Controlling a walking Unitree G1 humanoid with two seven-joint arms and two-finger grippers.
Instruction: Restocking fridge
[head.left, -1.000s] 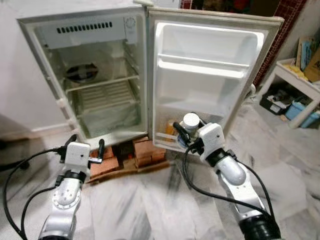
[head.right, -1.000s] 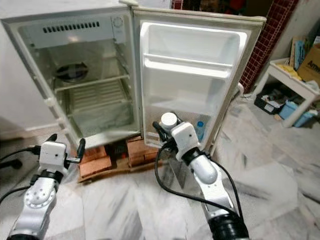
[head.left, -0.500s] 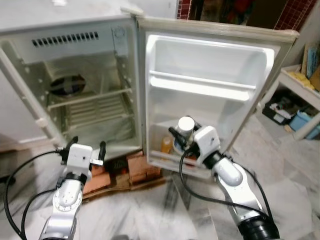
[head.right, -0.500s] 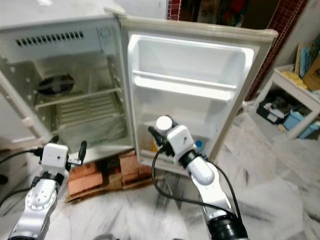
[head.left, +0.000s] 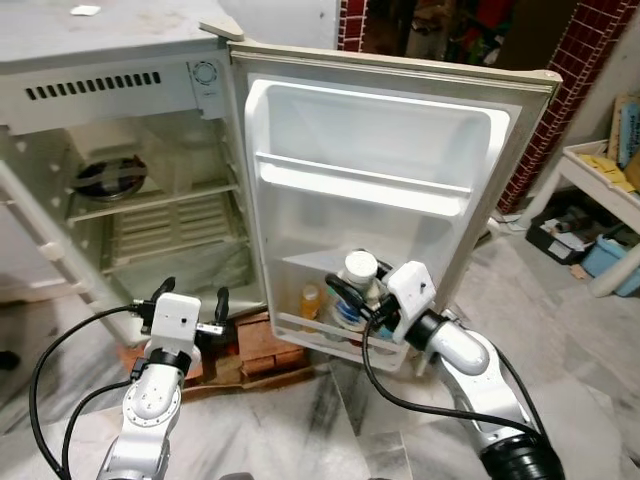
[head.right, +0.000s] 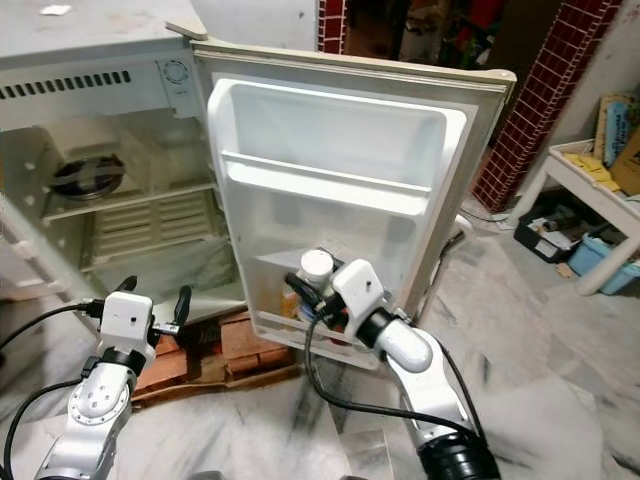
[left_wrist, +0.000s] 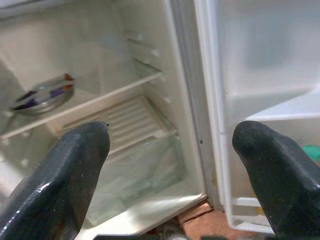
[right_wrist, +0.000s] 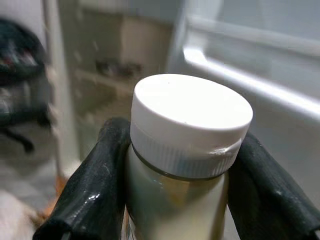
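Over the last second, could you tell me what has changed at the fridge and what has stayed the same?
The right gripper, shut on the white-capped bottle throughout, still holds it in the air in front of the fridge door. The view shifted because the camera moved closer. The left gripper stays open and idle before the fridge; the door stays open.

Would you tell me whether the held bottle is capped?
Capped: a white lid sits on the bottle between the right gripper's jaws.
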